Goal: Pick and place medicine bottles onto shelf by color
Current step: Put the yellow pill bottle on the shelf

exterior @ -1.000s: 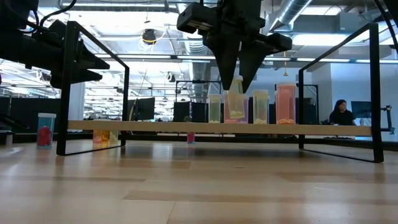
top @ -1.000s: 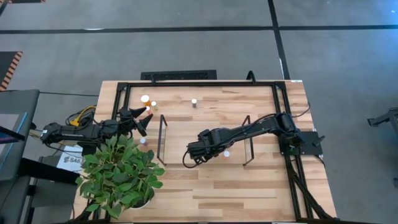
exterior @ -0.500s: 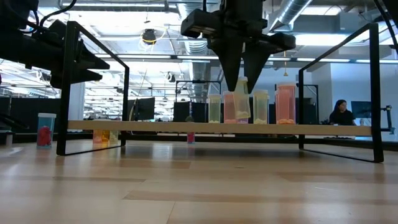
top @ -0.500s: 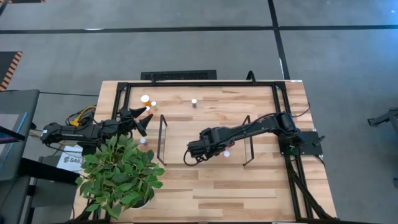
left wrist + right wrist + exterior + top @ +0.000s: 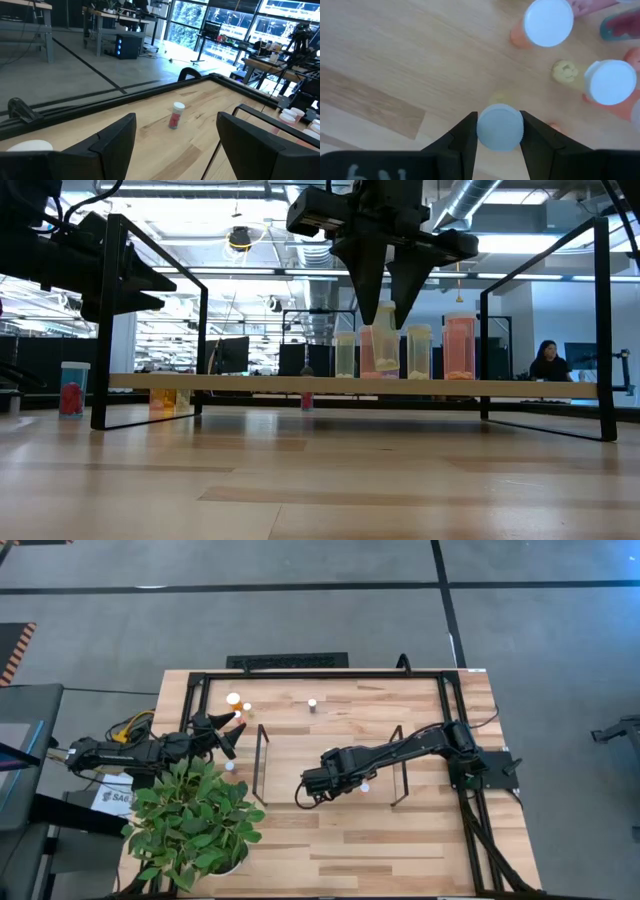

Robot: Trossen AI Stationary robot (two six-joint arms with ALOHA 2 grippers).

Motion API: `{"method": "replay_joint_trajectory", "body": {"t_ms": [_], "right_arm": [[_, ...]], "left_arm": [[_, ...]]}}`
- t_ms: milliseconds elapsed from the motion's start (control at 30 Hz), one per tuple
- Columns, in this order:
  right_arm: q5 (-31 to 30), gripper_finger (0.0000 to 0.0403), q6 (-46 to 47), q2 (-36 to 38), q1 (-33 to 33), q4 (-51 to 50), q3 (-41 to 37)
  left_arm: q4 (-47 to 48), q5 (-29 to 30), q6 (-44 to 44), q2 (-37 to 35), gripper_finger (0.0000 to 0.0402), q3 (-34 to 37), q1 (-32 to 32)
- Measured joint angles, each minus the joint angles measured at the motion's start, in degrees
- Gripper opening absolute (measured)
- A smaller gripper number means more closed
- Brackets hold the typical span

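Bottles (image 5: 420, 351) partly shelved; we grip a white-capped bottle (image 5: 500, 127) in right gripper (image 5: 499, 131) above shelf (image 5: 350, 384); left gripper (image 5: 175, 142) open, several remain.

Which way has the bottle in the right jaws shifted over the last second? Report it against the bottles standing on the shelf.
Yes. In the low view the held bottle has drifted slightly right along the shelf, toward the tall orange bottle, staying just above the board.

White sign (image 5: 112, 798) at table's left edge, beside the plant (image 5: 195, 823): partly hidden, letters "SA" legible. Nothing else reads clearly.
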State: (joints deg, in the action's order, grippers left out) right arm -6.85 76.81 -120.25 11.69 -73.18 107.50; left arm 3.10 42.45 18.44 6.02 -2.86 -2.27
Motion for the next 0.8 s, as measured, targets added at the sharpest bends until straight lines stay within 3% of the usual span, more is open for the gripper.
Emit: {"method": "replay_joint_trajectory", "body": {"t_ms": [800], "right_arm": [[1.77, 0.0151, 2.77, 0.02, 0.13, 3.42, -3.04]], "left_arm": [[0.01, 0.00, -0.01, -0.02, 0.0265, 0.00, 0.00]]}}
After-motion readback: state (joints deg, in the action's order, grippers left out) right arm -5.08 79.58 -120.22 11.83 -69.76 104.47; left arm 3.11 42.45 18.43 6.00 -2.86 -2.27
